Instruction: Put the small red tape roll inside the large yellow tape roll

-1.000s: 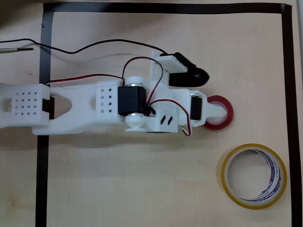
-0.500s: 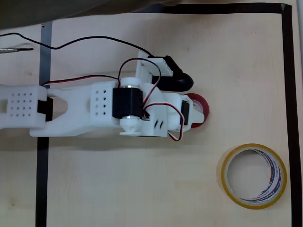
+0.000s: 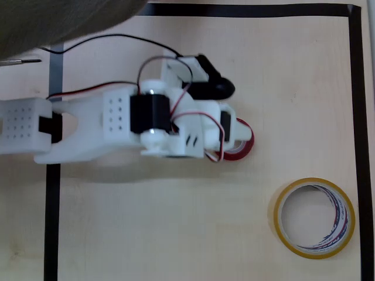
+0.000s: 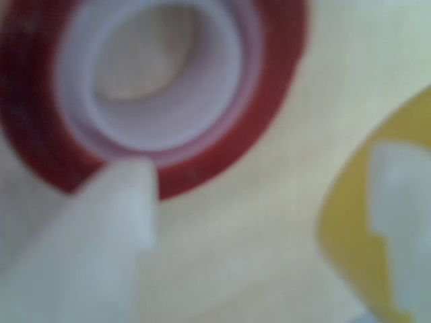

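- Broadly, the table (image 3: pixel 176 234) is a pale wood surface framed by a black tape border (image 3: pixel 355 117); a dark, blurred shape covers its top-left corner in the overhead view.
- White arm (image 3: pixel 88 126): reaches from the left edge toward the middle of the table, with red and black wires looped over its joints.
- Large yellow tape roll (image 3: pixel 314 218): lies flat near the lower-right corner, well apart from the arm. Its wide hole holds nothing; bare table shows through it, and the white inner core carries red and blue printing. The wrist view shows part of its yellow wall (image 4: pixel 350 222) at right.
- Gripper (image 3: pixel 234 137): partly open over the red roll; in the wrist view, one white finger (image 4: pixel 114 202) lies against the roll's rim.
- Small red tape roll (image 3: pixel 245 145): under the gripper's tip, up and left of the yellow roll, outside it. Its white core (image 4: pixel 161 74) is blurred in the wrist view.
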